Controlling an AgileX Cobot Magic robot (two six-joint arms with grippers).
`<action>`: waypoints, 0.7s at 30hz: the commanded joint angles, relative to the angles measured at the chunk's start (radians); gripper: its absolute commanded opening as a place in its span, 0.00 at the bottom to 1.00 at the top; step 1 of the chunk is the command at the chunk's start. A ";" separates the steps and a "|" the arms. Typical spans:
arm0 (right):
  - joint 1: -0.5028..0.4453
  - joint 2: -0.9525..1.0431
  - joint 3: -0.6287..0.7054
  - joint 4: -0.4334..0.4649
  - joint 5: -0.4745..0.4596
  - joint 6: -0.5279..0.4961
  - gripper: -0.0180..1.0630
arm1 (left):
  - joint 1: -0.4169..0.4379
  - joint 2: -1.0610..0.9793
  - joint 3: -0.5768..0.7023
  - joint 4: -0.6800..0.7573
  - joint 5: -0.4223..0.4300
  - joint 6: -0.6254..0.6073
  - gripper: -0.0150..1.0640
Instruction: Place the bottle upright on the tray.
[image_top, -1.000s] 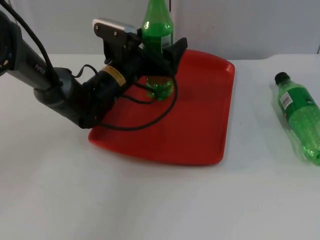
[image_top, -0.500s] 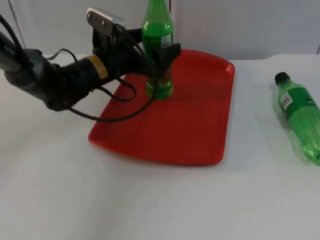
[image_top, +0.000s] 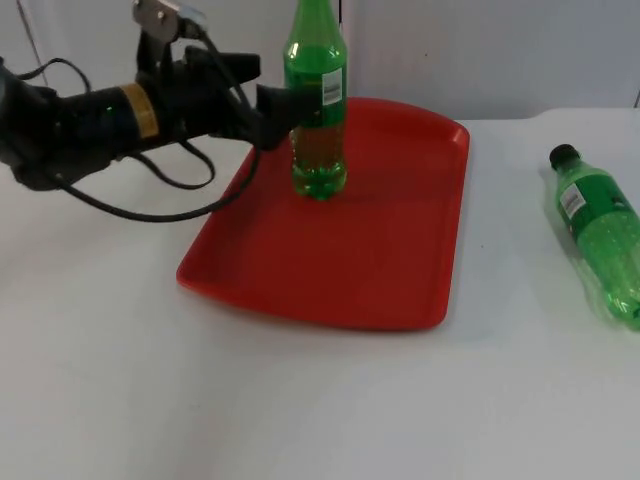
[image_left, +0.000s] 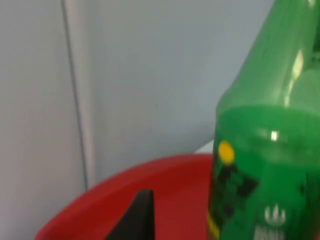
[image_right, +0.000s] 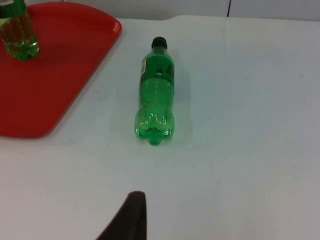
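Two bottles: upright bottle on tray; second bottle lying on table; left gripper released.

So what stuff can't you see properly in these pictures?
- Upright bottle: its cap is cut off by the top view's upper edge.
- Label print: smeared in the left wrist view.
- Lying bottle: its base runs off the top view's right edge.
- Left hand: finger gap unclear against the bottle.

A robot test lab: bare white table top ending at a plain grey partition wall.
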 joint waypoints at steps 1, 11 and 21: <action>-0.004 -0.003 0.006 0.002 -0.006 -0.004 0.99 | 0.020 -0.037 0.059 0.013 0.001 0.006 0.99; -0.004 -0.003 0.006 0.002 -0.006 -0.004 0.99 | 0.062 -0.209 0.273 0.015 0.001 0.045 0.99; -0.004 -0.003 0.006 0.002 -0.006 -0.004 0.99 | 0.062 -0.468 0.400 0.033 0.116 -0.090 0.99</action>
